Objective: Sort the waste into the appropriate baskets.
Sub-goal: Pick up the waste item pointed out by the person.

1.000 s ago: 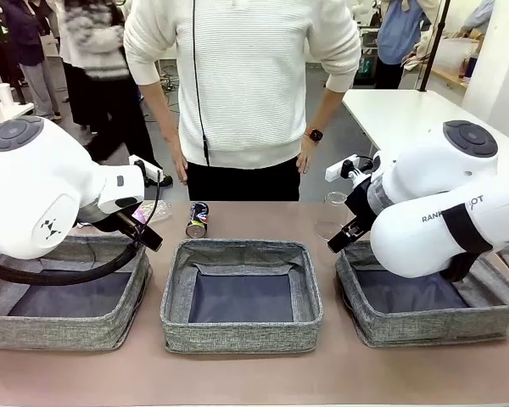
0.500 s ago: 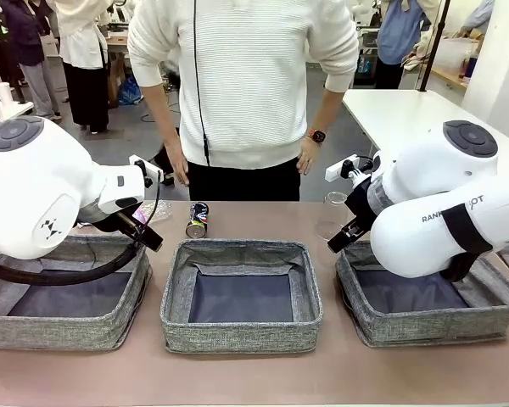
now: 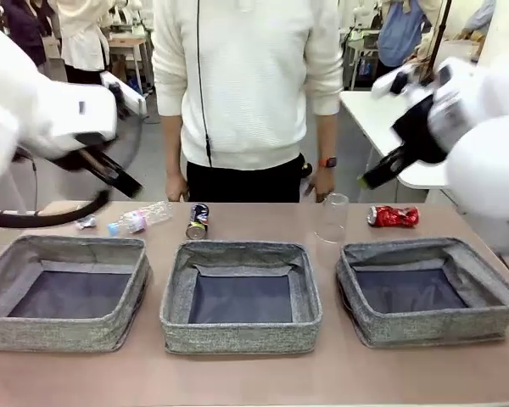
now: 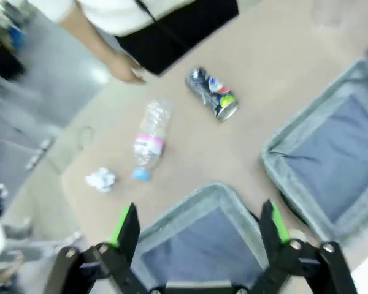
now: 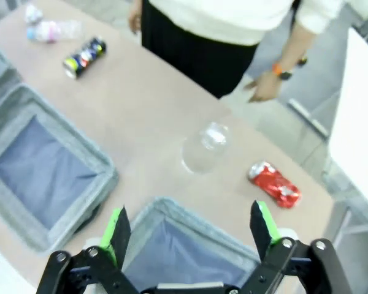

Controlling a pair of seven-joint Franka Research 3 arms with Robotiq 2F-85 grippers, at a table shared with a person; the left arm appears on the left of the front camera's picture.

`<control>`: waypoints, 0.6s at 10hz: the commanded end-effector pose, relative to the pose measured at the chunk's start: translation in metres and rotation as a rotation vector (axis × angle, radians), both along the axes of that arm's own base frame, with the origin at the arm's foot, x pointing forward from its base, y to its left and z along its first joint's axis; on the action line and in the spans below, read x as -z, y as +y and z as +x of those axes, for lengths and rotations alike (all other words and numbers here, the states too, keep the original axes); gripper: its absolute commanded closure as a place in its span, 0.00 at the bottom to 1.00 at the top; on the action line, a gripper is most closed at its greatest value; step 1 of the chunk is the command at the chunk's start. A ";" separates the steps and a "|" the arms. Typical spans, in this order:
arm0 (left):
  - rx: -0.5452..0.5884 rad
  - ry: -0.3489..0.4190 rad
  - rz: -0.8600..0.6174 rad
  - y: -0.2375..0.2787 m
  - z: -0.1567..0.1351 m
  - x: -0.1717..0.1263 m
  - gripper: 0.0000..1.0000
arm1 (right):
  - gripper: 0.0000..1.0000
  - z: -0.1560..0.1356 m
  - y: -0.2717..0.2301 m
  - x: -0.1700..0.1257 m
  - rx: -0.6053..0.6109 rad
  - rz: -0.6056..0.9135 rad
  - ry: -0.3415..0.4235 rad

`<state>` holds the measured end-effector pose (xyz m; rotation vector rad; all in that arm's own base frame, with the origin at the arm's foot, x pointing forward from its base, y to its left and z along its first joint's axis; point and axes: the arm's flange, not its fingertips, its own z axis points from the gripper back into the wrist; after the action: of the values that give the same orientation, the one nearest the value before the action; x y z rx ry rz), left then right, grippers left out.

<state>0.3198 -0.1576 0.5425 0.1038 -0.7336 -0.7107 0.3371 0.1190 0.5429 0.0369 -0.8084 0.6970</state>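
Note:
Five pieces of waste lie along the table's far side: a crumpled paper ball (image 3: 86,222), a clear bottle with pink label (image 3: 140,219), a dark printed can (image 3: 198,220), an upright clear cup (image 3: 331,218) and a crushed red can (image 3: 393,216). Three grey baskets stand in a row at left (image 3: 59,331), middle (image 3: 237,335) and right (image 3: 424,326), with nothing in them. My left gripper (image 4: 199,220) hangs open high above the left basket (image 4: 202,193). My right gripper (image 5: 189,220) hangs open high above the right basket (image 5: 172,208), the cup (image 5: 203,147) and red can (image 5: 274,184) beyond it.
A person in a white sweater stands at the far edge, one hand (image 3: 176,188) near the dark can and the other (image 3: 324,182) near the cup. A white side table (image 3: 382,110) stands at the back right. Bare tabletop (image 3: 254,377) runs along the front.
Both arms have risen from basket height to well above the table, uncovering the bottle, paper ball and red can. The person's hands have dropped from the hips to the table edge.

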 end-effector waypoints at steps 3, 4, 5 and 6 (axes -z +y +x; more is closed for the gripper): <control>-0.028 -0.040 0.045 -0.003 -0.035 -0.027 0.00 | 0.00 0.005 0.007 0.011 -0.012 -0.010 0.075; 0.051 0.013 -0.103 0.016 -0.033 -0.026 0.00 | 0.00 0.002 0.002 0.017 -0.017 0.031 0.111; 0.074 0.120 -0.251 0.053 -0.029 -0.022 0.00 | 0.00 -0.004 -0.022 0.025 -0.051 0.135 0.206; 0.090 0.245 -0.404 0.092 -0.024 -0.012 0.00 | 0.00 -0.009 -0.054 0.033 -0.158 0.350 0.355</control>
<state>0.3034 -0.1148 0.5700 -0.1621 -0.7198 -0.6631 0.3392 0.1061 0.5143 0.2588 -0.6418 0.6722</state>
